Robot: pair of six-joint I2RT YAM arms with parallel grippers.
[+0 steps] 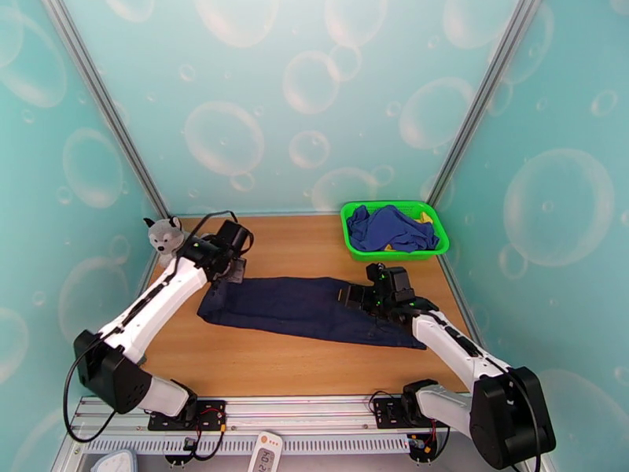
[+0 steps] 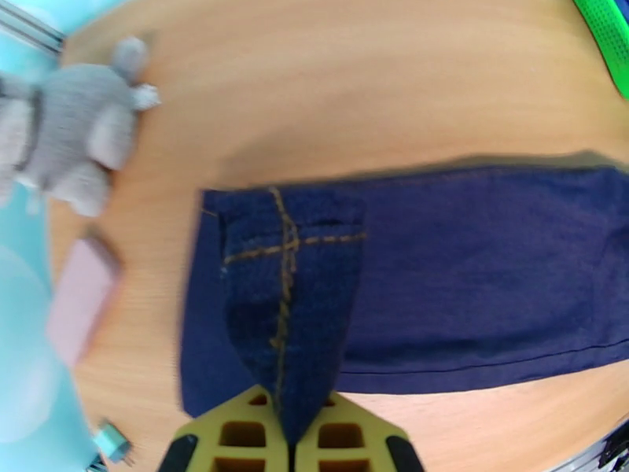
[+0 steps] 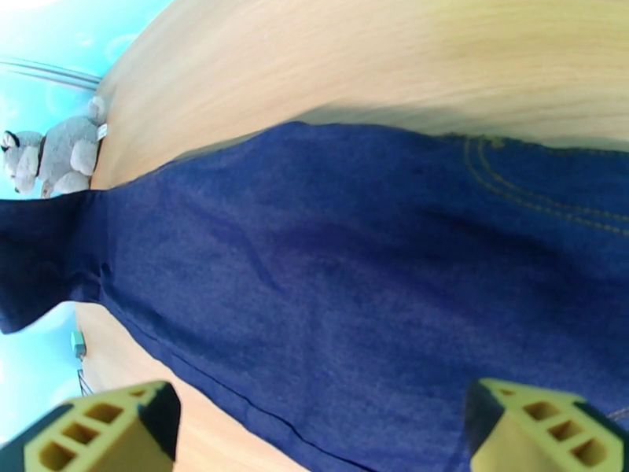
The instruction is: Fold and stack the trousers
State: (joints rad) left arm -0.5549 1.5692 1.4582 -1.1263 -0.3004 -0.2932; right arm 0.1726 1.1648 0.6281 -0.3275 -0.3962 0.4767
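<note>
Wooden table [image 1: 275, 371], trousers [image 1: 307, 308] spread flat, left pincer [image 2: 289, 438] pinching one end

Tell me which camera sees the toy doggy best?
The top external view: the toy dog sits upright, sharp, face showing. The left wrist view has the dog bigger but blurry and cut off; the right wrist view shows it tiny and sideways.
</note>
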